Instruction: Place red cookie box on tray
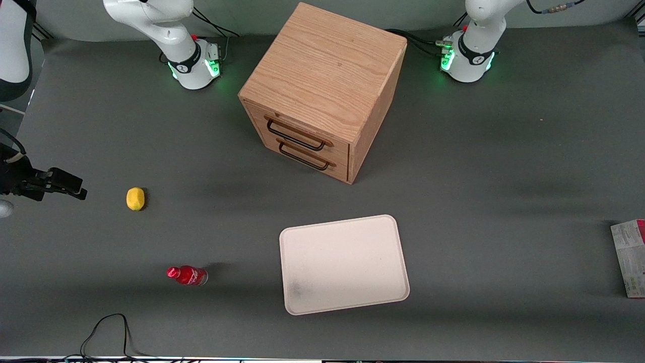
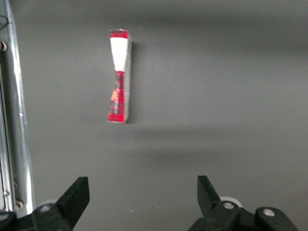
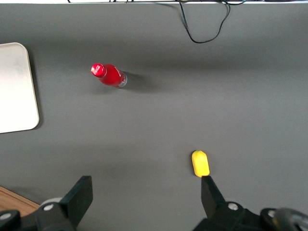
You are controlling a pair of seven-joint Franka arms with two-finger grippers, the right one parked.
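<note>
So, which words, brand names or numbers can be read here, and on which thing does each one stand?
None can be read.
Red cookie box: print on its red side, too blurred to read; its pale face shows only tiny grey print.
Red bottle: white marking on its label, illegible.
Tray, drawer cabinet, yellow object: no text.
The left arm's hand, open, high above the table, carries no text.

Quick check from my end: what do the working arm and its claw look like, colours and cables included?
The working arm is glossy white with a black band near its base, green lights glowing there and dark cables running off. Its claw, open above the dark table near the red cookie box, has two black wedge-shaped fingers on black mounts with silver screws.
</note>
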